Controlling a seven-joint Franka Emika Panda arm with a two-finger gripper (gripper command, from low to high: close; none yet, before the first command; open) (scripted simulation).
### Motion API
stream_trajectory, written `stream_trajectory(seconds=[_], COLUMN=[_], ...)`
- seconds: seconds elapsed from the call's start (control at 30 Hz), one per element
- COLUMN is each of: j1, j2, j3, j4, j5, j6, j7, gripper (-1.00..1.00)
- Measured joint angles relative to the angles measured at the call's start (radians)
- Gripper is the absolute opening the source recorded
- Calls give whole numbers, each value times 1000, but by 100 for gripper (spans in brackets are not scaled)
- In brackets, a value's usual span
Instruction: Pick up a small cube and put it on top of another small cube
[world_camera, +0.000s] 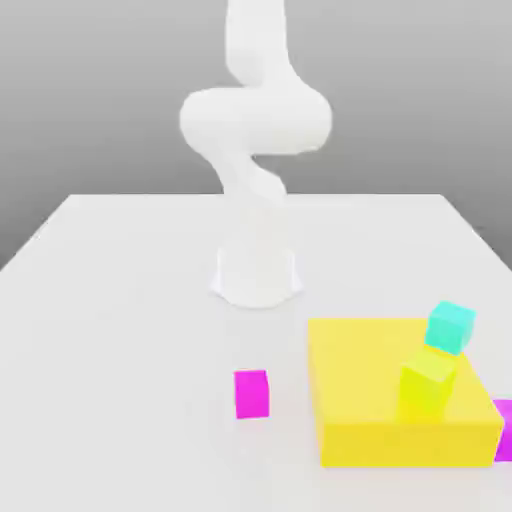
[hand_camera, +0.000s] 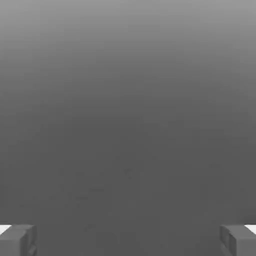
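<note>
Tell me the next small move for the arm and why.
Probably bring the hand down over the magenta cube lying alone on the table, at the exterior view's left of the yellow block. The fingers stand wide apart with nothing between them, so nothing is held yet. A lime-green cube already sits on the yellow block.

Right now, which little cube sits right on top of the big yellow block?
The lime-green cube. It rests on the flat yellow block. The cyan cube is at the block's far edge, and the magenta cube stands alone on the white table.
</note>
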Motion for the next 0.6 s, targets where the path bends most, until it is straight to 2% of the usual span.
stream_trajectory(seconds=[0.6], j1=[286], j2=[402], j3=[-319], j4=[-347], j5=[-27], j6=[319], j7=[-878], gripper=[0])
